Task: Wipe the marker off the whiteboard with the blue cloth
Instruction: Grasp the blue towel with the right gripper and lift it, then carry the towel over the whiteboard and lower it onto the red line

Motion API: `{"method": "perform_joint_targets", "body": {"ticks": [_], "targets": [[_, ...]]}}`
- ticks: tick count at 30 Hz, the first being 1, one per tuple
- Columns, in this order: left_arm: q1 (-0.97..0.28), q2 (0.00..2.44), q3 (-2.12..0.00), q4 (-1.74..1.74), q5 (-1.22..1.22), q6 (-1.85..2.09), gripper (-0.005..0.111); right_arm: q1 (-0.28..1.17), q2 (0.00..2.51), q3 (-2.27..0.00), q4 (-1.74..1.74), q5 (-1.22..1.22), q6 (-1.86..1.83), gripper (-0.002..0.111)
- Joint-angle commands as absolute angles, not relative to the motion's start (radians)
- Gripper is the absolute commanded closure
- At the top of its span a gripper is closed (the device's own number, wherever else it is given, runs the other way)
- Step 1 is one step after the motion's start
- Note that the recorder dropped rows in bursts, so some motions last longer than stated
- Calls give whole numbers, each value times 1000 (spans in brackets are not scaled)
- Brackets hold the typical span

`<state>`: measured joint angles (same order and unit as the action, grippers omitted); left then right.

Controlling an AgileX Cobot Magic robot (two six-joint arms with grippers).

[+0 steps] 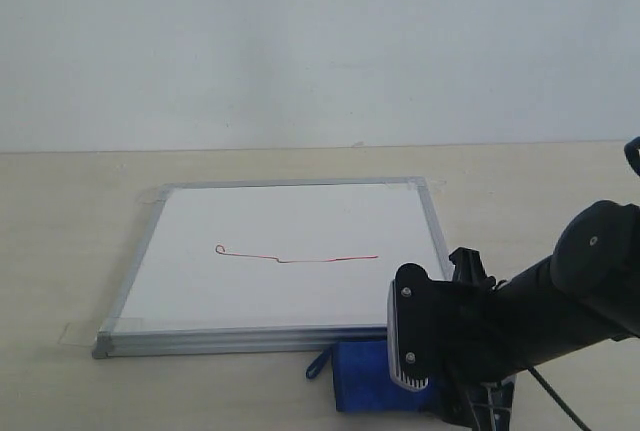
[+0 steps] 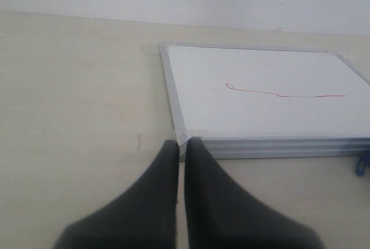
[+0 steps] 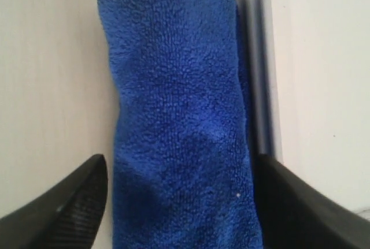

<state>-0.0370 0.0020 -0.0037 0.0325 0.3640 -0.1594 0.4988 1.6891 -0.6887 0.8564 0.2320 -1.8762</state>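
Right wrist view: locate the blue cloth (image 3: pixel 179 116) between the two dark fingers (image 3: pixel 69 208) of the right gripper (image 3: pixel 179 162). The cloth is a plush roll lying on the beige table (image 1: pixel 80 211), lengthwise along the silver-grey frame of the whiteboard (image 1: pixel 290 213) and against it. The jaws stand spread wide, one finger on each side of the roll (you cannot tell whether either finger presses the fabric).

In the exterior view, find the cloth at the board's near edge, towards its right corner, partly covered by the black right arm (image 1: pixel 560 291). A small blue loop tag (image 1: pixel 318 364) projects from the cloth's left end.

Note the marker (image 1: pixel 300 257): a thin red line across the middle of the white surface, with a loop at its left end and a slight step midway. It is well apart from the cloth.

In the left wrist view, check the left gripper (image 2: pixel 181 142). Its fingers are pressed together with only a thin slit between them, and the tips point at the board's near left corner, where a clear tape tab (image 2: pixel 144 141) runs onto the table. A plain pale wall (image 1: pixel 300 41) stands behind the table.
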Motion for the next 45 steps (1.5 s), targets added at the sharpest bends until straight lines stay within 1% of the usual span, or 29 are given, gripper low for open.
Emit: {"method": "perform_joint_targets", "body": {"ticks": [1, 6, 12, 14, 17, 22, 23, 30, 38, 45], "targets": [[-40, 0, 0, 38, 359, -167, 103, 501, 1699, -691, 869, 232, -1885, 41], [-40, 0, 0, 38, 359, -167, 103, 501, 1768, -705, 874, 226, -1899, 41], [-40, 0, 0, 38, 359, -167, 103, 501, 1794, -739, 909, 241, -1890, 41], [-40, 0, 0, 38, 359, -167, 103, 501, 1794, -740, 909, 252, -1890, 45], [-40, 0, 0, 38, 359, -167, 103, 501, 1794, -740, 909, 258, -1887, 63], [-40, 0, 0, 38, 359, -167, 103, 501, 1794, -740, 909, 283, -1819, 102], [-40, 0, 0, 38, 359, -167, 103, 501, 1794, -740, 909, 284, -1792, 108], [-40, 0, 0, 38, 359, -167, 103, 501, 1715, -740, 909, 272, -1585, 108], [-40, 0, 0, 38, 359, -167, 103, 551, 1561, -744, 755, 130, -1136, 108], [-40, 0, 0, 38, 359, -167, 103, 551, 1523, -790, 745, 189, -877, 108]]}}
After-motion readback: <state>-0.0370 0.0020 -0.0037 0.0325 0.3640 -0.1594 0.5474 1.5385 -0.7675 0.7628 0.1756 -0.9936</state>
